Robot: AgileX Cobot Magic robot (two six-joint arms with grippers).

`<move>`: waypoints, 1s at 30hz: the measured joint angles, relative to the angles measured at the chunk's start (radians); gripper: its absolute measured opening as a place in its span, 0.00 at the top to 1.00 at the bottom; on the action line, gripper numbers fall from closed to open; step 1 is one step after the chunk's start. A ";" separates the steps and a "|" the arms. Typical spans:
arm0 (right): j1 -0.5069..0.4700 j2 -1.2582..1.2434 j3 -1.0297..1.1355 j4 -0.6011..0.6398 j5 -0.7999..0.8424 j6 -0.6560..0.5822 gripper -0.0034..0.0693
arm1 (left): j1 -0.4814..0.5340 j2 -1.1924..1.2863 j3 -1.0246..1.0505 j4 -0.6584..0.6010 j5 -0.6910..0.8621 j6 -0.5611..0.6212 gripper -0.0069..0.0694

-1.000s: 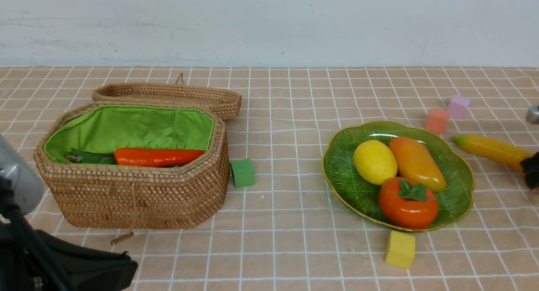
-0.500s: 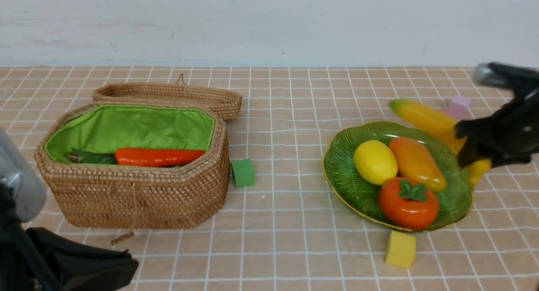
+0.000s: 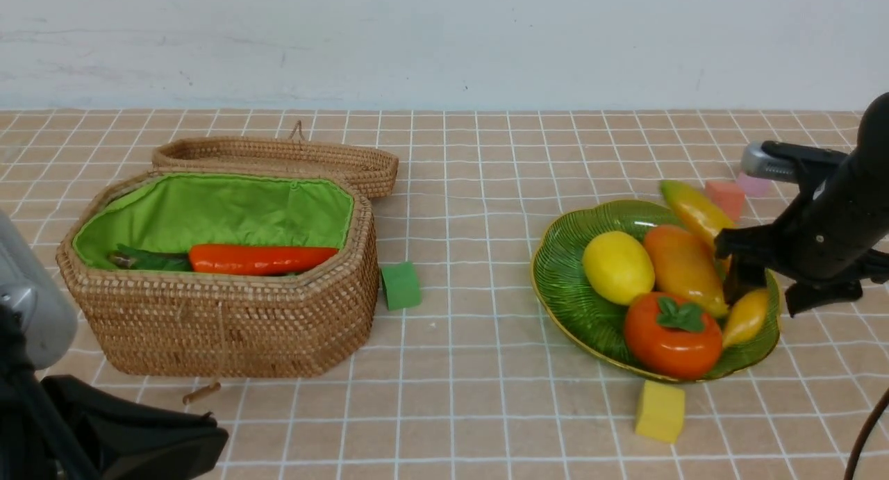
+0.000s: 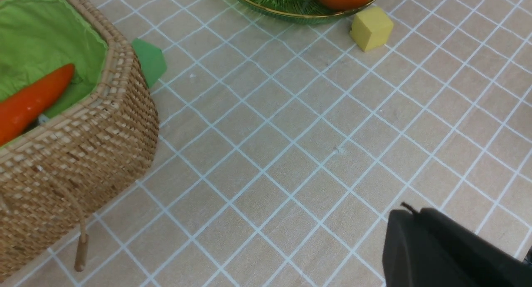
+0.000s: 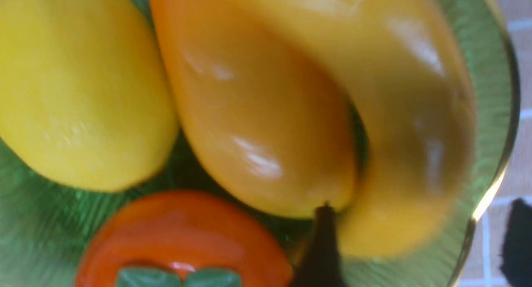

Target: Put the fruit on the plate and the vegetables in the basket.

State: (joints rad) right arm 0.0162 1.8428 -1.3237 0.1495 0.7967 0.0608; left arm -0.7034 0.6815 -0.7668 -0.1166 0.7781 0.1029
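Observation:
The banana [image 3: 696, 212] lies along the right side of the green plate [image 3: 555, 306], leaning on the mango [image 3: 684, 268], its far tip above the rim. The lemon [image 3: 617, 267] and persimmon [image 3: 672, 337] also sit in the plate. My right gripper [image 3: 769, 296] stands open astride the banana [image 5: 415, 112]; one finger [image 5: 320, 245] is beside it and the other [image 5: 517, 237] is outside the plate rim [image 5: 494, 71]. The carrot [image 3: 260, 258] and a dark green vegetable [image 3: 149, 259] lie in the basket [image 3: 229, 327]. My left gripper [image 4: 409, 214] is shut, held up near the front-left corner.
The basket lid [image 3: 278, 157] lies behind the basket. A green cube [image 3: 401, 285] sits by the basket's right side, a yellow cube [image 3: 660, 410] in front of the plate, and an orange cube [image 3: 724, 196] and a pink cube [image 3: 753, 185] behind it.
My right gripper carried the banana from the table right of the plate over to the plate and its jaws have opened; the banana now rests in the plate. The left arm has stayed put.

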 joint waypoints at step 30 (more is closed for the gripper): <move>0.003 -1.552 0.650 -0.001 0.398 0.023 0.95 | 0.000 -0.554 0.531 0.072 -0.629 -0.226 0.89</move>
State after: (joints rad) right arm 0.0195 0.2908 -0.6738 0.1487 1.1951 0.0842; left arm -0.7034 0.1277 -0.2362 -0.0451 0.1493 -0.1230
